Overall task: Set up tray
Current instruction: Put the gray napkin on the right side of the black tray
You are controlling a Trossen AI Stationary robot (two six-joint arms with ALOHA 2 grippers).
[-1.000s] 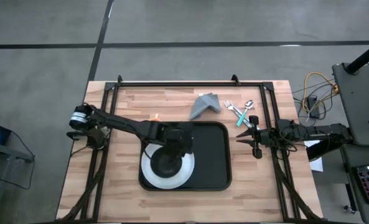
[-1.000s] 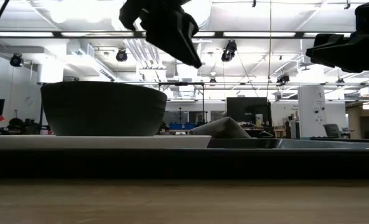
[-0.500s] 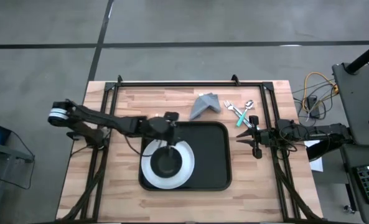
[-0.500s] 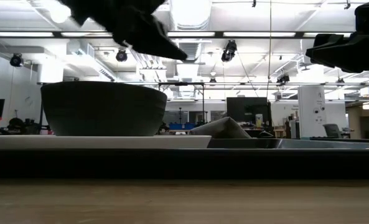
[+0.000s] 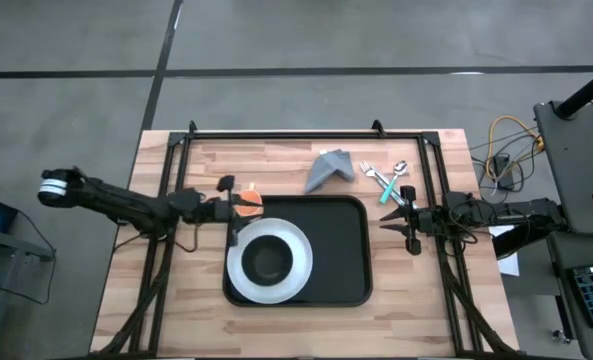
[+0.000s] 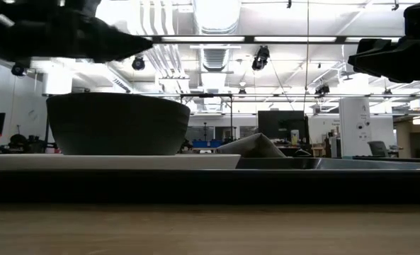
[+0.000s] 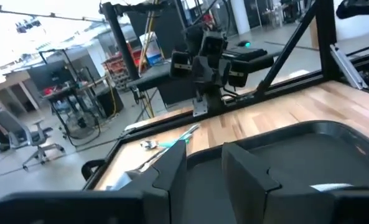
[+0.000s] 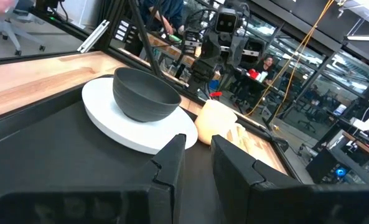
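The black tray (image 5: 341, 250) lies on the wooden table. A white plate (image 5: 238, 270) sits in its left part, and a dark bowl (image 5: 268, 260) stands on the plate, also seen in the right wrist view (image 8: 144, 93). My left gripper (image 5: 240, 207) is open at the tray's far left corner, beside an orange object (image 5: 252, 199) on the table. My right gripper (image 5: 388, 222) is open and hovers at the tray's right edge. Neither gripper holds anything.
A folded grey napkin (image 5: 328, 168) lies beyond the tray's far edge. Cutlery with a green handle (image 5: 386, 182) lies to the napkin's right. Black frame rails (image 5: 276, 135) run along the table's far edge and both sides. Bare wood shows left and near of the tray.
My left arm has drawn back from above the bowl toward the table's left edge and slightly toward the far edge. The bowl and the plate have stayed in place on the tray.
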